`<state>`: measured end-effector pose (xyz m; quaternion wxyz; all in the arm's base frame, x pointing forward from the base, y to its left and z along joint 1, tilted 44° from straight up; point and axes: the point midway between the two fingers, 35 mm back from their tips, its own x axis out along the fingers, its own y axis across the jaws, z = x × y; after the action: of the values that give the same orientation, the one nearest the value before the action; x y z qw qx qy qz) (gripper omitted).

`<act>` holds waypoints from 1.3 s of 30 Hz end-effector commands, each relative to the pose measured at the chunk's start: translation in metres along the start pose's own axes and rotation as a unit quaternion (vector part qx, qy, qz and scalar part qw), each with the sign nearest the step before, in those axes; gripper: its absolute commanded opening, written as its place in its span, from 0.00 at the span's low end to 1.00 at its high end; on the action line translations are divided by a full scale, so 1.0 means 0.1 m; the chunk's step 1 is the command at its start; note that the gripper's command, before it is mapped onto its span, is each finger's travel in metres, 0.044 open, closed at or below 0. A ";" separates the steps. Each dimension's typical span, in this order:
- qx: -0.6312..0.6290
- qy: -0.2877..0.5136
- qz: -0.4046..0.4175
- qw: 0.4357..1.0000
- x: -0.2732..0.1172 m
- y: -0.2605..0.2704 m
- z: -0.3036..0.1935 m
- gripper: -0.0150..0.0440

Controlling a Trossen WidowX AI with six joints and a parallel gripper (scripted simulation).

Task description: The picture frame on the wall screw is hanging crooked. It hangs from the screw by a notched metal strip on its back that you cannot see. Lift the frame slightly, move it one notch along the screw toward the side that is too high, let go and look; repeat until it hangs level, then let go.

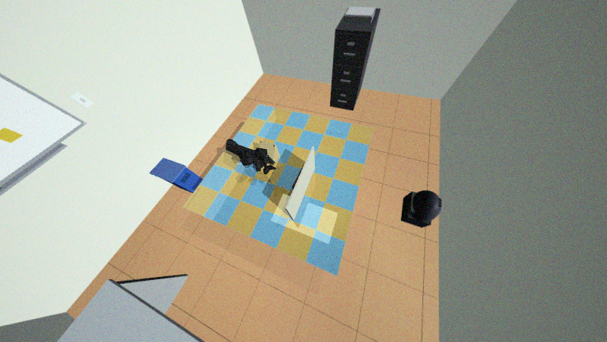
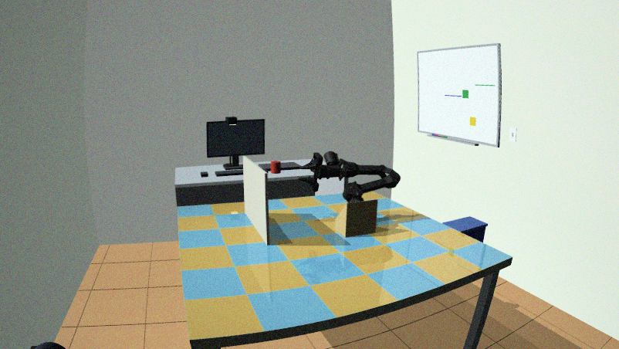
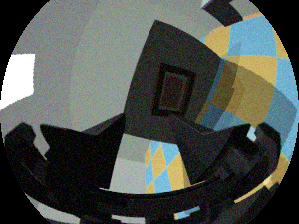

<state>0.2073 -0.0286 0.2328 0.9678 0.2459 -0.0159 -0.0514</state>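
Note:
The picture frame (image 3: 158,91), dark red-brown with a grey inner border, hangs on the dark face of the upright panel (image 3: 145,54) (image 1: 302,187) (image 2: 255,199). The wrist view is rolled, with the tabletop at its right. The frame looks slightly turned against the panel's edges; its end toward the top of that view seems a little higher, though lens distortion makes this unsure. The screw and notched strip are hidden. My gripper (image 3: 148,117) (image 1: 272,166) (image 2: 302,173) is open and empty, fingers one above the other, short of the panel and not touching the frame.
The panel stands on a blue and ochre checkered table (image 2: 277,277) (image 1: 250,216). The arm rises by a tan block (image 2: 361,218). Behind are a grey desk (image 2: 191,177), a monitor (image 2: 235,137) and a red cylinder (image 2: 275,167). The panel's shadow falls toward the arm.

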 end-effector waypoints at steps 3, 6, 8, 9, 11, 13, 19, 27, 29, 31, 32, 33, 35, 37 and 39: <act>-0.001 0.001 -0.003 1.000 0.00 -0.01 -0.01 0.69; 0.001 0.000 0.000 1.000 0.01 0.00 0.00 0.69; 0.007 0.000 0.000 1.000 0.09 -0.02 0.01 0.69; 0.012 0.000 0.000 1.000 0.16 -0.05 0.02 0.69; 0.021 -0.001 -0.001 1.000 0.28 -0.10 0.03 0.69; 0.031 -0.001 -0.001 1.000 0.39 -0.16 0.03 0.69; 0.056 -0.002 -0.002 0.998 0.64 -0.39 0.00 0.69; 0.056 -0.002 -0.002 0.998 0.65 -0.40 0.00 0.69; 0.056 -0.002 -0.002 0.998 0.65 -0.40 0.00 0.69; 0.056 -0.002 -0.002 0.998 0.65 -0.40 0.00 0.69; 0.056 -0.002 -0.002 0.998 0.65 -0.40 0.00 0.69; 0.056 -0.002 -0.002 0.998 0.65 -0.40 0.00 0.69; 0.056 -0.002 -0.002 0.998 0.65 -0.40 0.00 0.69; 0.056 -0.002 -0.002 0.998 0.68 -0.39 0.01 0.69; 0.056 -0.002 -0.002 0.998 0.75 -0.39 0.03 0.69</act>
<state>0.2724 -0.0705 0.2155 0.9530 0.2979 -0.0201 -0.0508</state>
